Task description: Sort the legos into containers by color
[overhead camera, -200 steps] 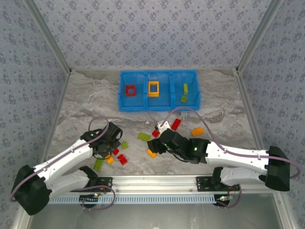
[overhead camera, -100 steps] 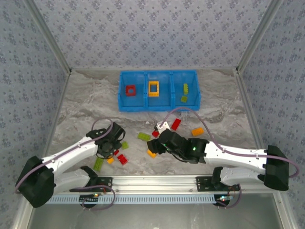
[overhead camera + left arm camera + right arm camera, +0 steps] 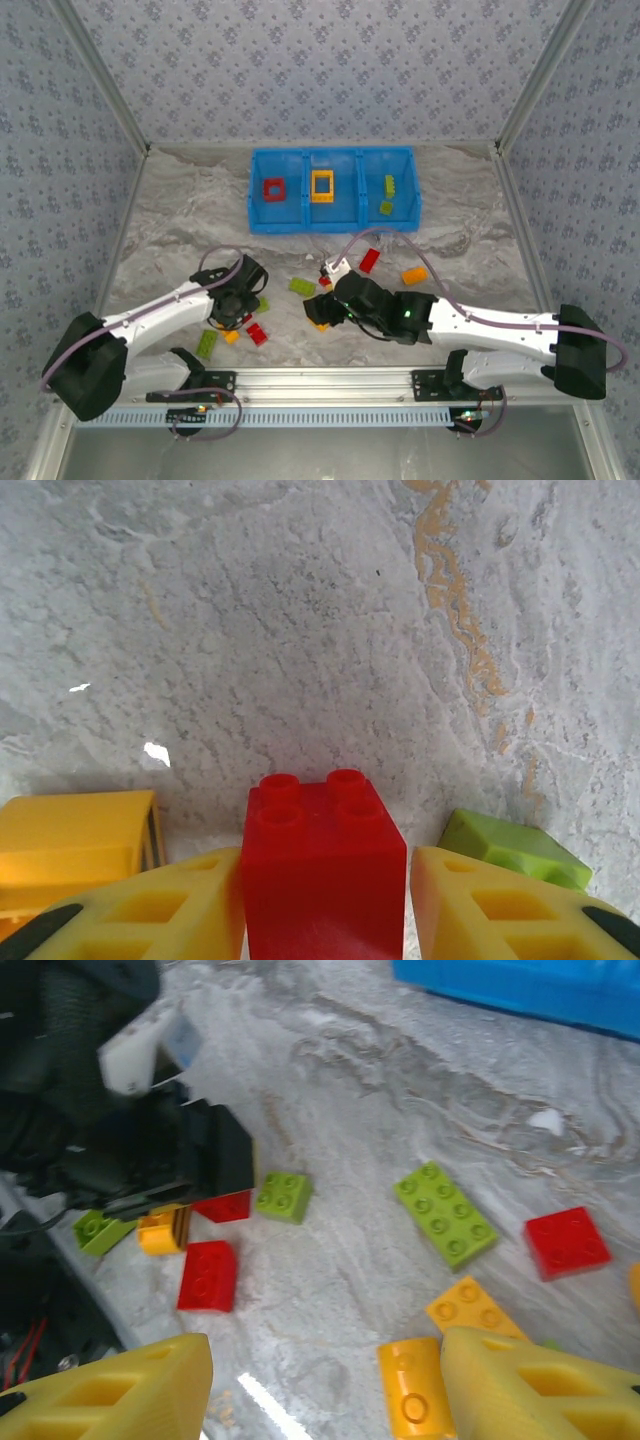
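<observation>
My left gripper (image 3: 240, 300) is down at the table and closing on a red two-by-two brick (image 3: 320, 865), its yellow fingers (image 3: 165, 910) on both sides of it. An orange brick (image 3: 75, 830) lies left of it and a green one (image 3: 510, 845) lies to the right. The right gripper (image 3: 322, 308) hangs open over the table, gripping nothing. An orange brick (image 3: 412, 1395) lies below its right finger (image 3: 540, 1380). The blue tray (image 3: 300, 224) at the back holds a red frame (image 3: 273, 188), an orange frame (image 3: 322, 186) and two green bricks (image 3: 388, 186).
Loose bricks lie between the arms: a green plate (image 3: 445, 1212), a red square (image 3: 567, 1242), an orange square (image 3: 472, 1307), a red brick (image 3: 208, 1275), a small green one (image 3: 283, 1196). Farther right lie a red (image 3: 369, 261) and an orange brick (image 3: 414, 274). The left arm's black wrist (image 3: 150, 1150) is close to the right gripper.
The left gripper has swung right and come down over the red brick near the green one. The right gripper has edged slightly left toward the orange brick.
</observation>
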### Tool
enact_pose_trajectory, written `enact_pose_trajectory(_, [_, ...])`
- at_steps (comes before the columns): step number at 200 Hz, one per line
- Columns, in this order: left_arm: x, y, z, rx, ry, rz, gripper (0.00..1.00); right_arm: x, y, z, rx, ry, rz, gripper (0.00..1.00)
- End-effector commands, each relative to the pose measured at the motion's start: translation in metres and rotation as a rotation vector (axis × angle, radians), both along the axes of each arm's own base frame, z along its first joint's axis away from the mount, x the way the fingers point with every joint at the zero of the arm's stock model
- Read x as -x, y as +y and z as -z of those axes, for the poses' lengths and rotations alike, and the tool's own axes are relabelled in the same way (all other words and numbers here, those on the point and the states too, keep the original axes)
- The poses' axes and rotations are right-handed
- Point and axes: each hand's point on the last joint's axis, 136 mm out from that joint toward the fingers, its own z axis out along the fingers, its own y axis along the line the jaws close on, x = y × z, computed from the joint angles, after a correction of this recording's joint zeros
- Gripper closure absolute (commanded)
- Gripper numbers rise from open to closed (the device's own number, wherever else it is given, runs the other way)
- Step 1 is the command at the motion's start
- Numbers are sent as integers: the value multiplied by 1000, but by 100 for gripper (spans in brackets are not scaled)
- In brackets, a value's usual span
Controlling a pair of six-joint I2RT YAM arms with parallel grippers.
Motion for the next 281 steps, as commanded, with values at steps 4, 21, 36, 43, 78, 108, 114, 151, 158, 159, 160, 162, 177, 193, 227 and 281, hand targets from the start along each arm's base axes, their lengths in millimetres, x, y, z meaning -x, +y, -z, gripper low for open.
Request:
enact_pose_trajectory(4, [2, -1, 8, -4, 17, 7, 56, 9, 14, -14, -79, -22, -74, 35])
enact_pose_trajectory(21, [3, 0, 10, -16, 22, 7, 62, 8, 15, -14, -76, -20, -68, 35])
enact_pose_trajectory(36, [2, 3, 7, -27, 11, 7, 69, 7, 14, -13, -70, -20, -59, 35])
enact_pose_trajectory(43, [0, 4, 4, -36, 1, 8, 72, 6, 14, -13, -69, -20, -56, 35])
enact_pose_trajectory(78, [-15, 8, -36, -93, -72, 70, 75, -2, 8, -23, -65, -52, -12, 35])
enact_pose_trajectory(108, [-57, -17, -90, -125, -180, 235, 75, -28, -7, -51, -87, -175, 118, 35])
enact_pose_trajectory(114, [-68, -23, -100, -133, -195, 269, 75, -37, -12, -57, -85, -203, 167, 35])
enact_pose_trajectory(151, [-154, -73, -133, -73, -271, 460, 75, -87, -31, -86, -90, -299, 320, 34])
enact_pose_trajectory(158, [-175, -79, -140, -69, -296, 484, 75, -96, -32, -90, -94, -309, 333, 34])
enact_pose_trajectory(159, [-177, -80, -140, -69, -297, 489, 75, -97, -32, -90, -94, -310, 334, 34])
enact_pose_trajectory(160, [-180, -81, -140, -67, -299, 492, 75, -98, -32, -91, -97, -312, 337, 34])
enact_pose_trajectory(162, [-186, -83, -143, -63, -312, 500, 75, -101, -32, -92, -104, -311, 335, 34])
enact_pose_trajectory(177, [-231, -96, -152, -34, -363, 550, 74, -119, -30, -98, -127, -304, 335, 34])
enact_pose_trajectory(193, [-273, -105, -153, -3, -390, 595, 74, -137, -23, -104, -112, -332, 335, 33])
enact_pose_trajectory(227, [-344, -117, -136, 127, -399, 618, 72, -167, 14, -109, -39, -398, 303, 33])
enact_pose_trajectory(281, [-384, -125, -105, 220, -358, 596, 71, -196, 67, -105, 133, -485, 343, 33])
